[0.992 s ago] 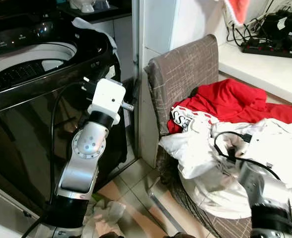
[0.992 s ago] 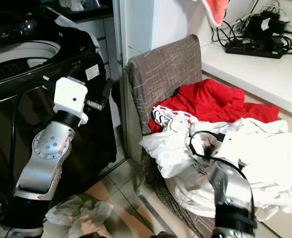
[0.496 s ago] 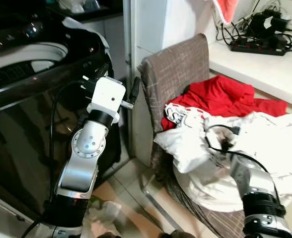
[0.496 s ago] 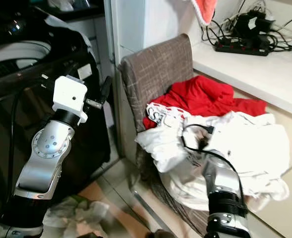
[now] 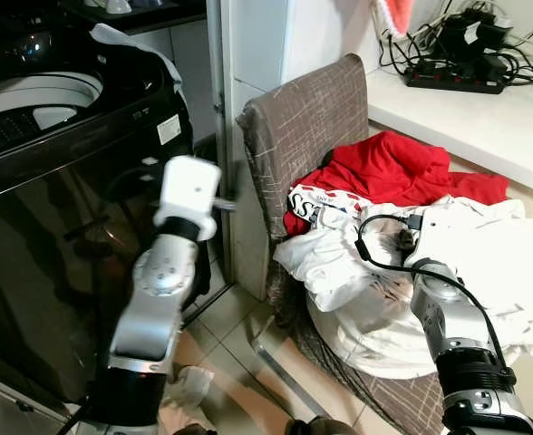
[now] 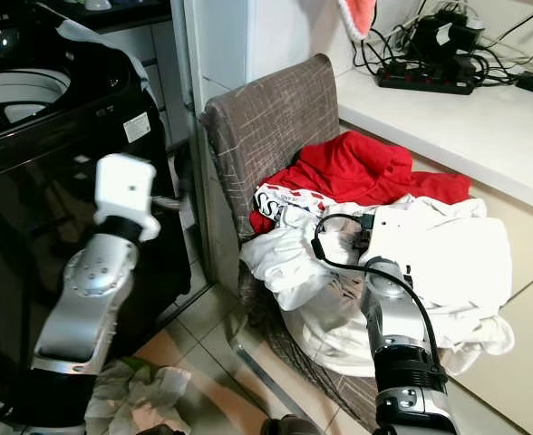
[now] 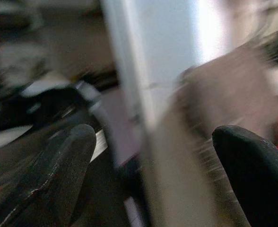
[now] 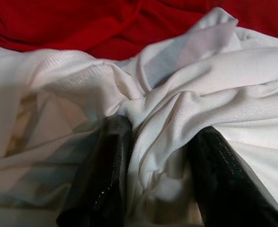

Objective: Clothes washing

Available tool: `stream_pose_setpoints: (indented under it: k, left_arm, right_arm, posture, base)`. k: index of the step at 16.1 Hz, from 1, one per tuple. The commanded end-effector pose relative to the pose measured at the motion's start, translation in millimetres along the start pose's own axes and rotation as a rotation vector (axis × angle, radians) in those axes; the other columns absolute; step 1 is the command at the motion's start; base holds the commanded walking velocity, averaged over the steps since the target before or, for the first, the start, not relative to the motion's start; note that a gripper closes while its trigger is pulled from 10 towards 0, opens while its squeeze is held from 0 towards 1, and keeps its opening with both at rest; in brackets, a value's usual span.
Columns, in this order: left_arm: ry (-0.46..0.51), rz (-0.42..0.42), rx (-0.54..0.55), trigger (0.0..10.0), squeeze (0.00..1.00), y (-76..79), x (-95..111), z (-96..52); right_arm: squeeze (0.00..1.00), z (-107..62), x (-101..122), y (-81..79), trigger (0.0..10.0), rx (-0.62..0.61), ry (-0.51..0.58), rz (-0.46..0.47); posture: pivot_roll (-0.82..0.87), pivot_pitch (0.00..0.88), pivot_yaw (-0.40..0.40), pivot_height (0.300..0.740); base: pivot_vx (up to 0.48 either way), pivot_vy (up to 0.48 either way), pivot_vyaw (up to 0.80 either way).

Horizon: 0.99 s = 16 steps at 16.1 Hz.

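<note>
The right gripper (image 8: 153, 175) is buried in the crumpled white cotton garment (image 8: 214, 99), its two black fingers (image 8: 103, 175) pressed into the cloth with a ridge of fabric bunched between them. They look closed on that fold, though the cloth hides the tips, so the pinch is likely rather than certain. Just beyond the white garment, at about twelve o'clock from the gripper, lies the bright red soft shirt (image 5: 402, 168). Both are heaped on the brown woven-fabric chair (image 5: 307, 118).

The left gripper (image 7: 153, 156) is raised at about nine o'clock from the chair, fingers spread wide and holding nothing, in the gap between the chair back and the glossy black top-loading washing machine (image 5: 58, 208). The machine's lid is up and its white drum rim (image 5: 40, 91) shows. Some pale crumpled clothes (image 6: 144, 394) lie on the tiled floor by the robot's feet.

The task seems barely begun: the pile sits on the chair, and the lift and carry to the drum remain.

Against the picture a second ago, the right gripper has risen slightly and shifted sideways. The head camera has also swung, so the chair sits more centrally.
</note>
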<state>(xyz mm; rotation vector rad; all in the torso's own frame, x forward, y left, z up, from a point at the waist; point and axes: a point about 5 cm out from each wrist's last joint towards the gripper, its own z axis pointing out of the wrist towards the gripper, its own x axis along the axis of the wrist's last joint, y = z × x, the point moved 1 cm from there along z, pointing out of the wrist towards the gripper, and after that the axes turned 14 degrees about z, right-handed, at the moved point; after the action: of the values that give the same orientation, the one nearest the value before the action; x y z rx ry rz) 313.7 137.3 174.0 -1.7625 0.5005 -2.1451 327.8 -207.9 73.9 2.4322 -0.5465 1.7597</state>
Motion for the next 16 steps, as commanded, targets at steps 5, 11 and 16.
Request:
stream_pose_setpoints:
  k: [5,11,16]
  left_arm:
    - [-0.179,-0.041,0.139,10.0,0.00,-15.0,-27,-3.1]
    - [-0.169,-0.044,0.172,10.0,0.00,-21.7,-22,1.6]
    - [-0.140,-0.022,0.177,10.0,0.00,-25.4,-17,0.1]
  right_arm:
    - [0.00,-3.9,30,-8.6,0.0,0.067,0.152,-0.068]
    - [0.00,-4.8,60,-24.7,0.0,0.112,0.255,-0.040]
    - [0.00,-27.8,166,-51.7,0.0,0.207,0.670,-0.148]
  posture:
    - [-0.04,0.028,-0.034,0.723]
    - [-0.02,0.015,-0.041,0.723]
    - [0.00,0.001,-0.040,0.723]
  base:
    - [0.000,0.000,0.00]
    - [0.000,0.000,0.22]
    - [0.000,0.000,0.60]
